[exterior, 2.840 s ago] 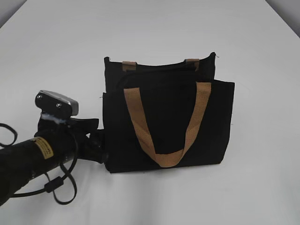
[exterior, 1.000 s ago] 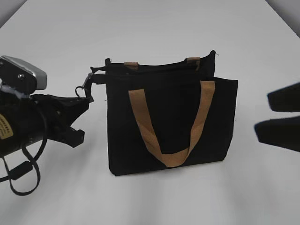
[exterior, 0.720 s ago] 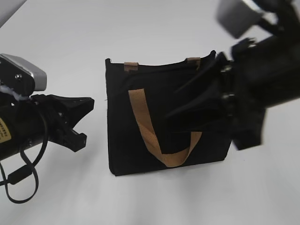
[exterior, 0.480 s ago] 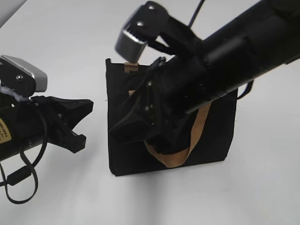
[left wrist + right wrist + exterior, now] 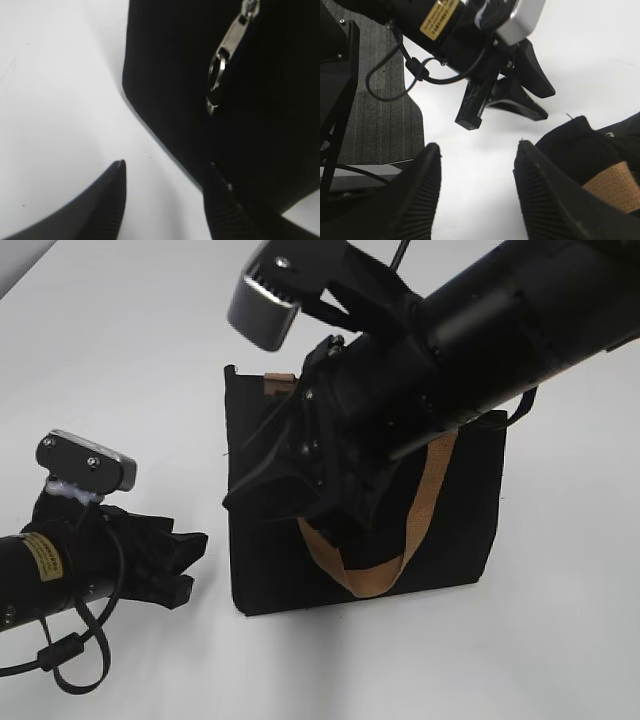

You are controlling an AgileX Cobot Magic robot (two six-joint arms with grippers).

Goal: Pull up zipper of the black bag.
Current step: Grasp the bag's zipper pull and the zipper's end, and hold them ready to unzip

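The black bag point(image 5: 455, 530) stands upright on the white table, with its tan handle point(image 5: 425, 490) partly showing. My right arm reaches across the bag's front. My right gripper point(image 5: 250, 492) is open and empty at the bag's upper left edge. It also shows in the right wrist view point(image 5: 477, 150), beside the bag's corner point(image 5: 580, 145). My left gripper point(image 5: 192, 565) is open and empty, low at the bag's left side. In the left wrist view it point(image 5: 165, 170) is just short of the bag's edge point(image 5: 165, 75). The zipper's silvery pull point(image 5: 225, 65) hangs loose on the bag's side above it.
The bag's top rim is hidden behind my right arm in the exterior view. The right wrist view shows the left arm's gripper point(image 5: 507, 95) close ahead, and a grey floor mat point(image 5: 375, 120) and black frame point(image 5: 337, 65) past the table edge.
My left gripper moved a little to the left beside the bag. My right arm swung in from the right across the bag's front to its left edge.
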